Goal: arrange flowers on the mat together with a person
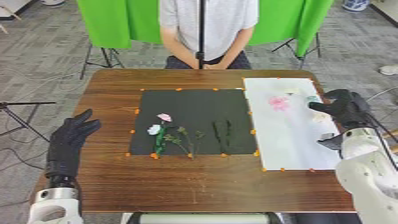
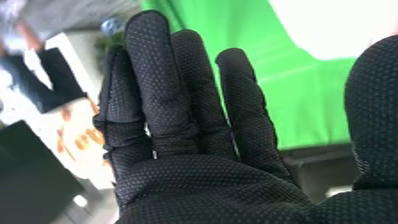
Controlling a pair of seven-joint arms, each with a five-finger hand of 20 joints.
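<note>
Left hand (image 1: 64, 145), right hand (image 1: 346, 106): both with fingers extended. On black mat (image 1: 191, 102): white flower (image 1: 155, 130), pink flower (image 1: 165, 117), dark stems (image 1: 222, 137), faint. On white mat (image 1: 289, 142): pink blossom (image 1: 279, 103); pale bloom (image 1: 321, 118), indistinct.

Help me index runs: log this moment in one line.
right hand: open, by white mat; left hand: open; flowers: on it and dark mat

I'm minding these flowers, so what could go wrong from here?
The black-gloved right hand is close to the cream flower on the white sheet, so it might nudge it. On the black mat, the white flower and small pink flower lie close together; moving one could drag the other.
</note>
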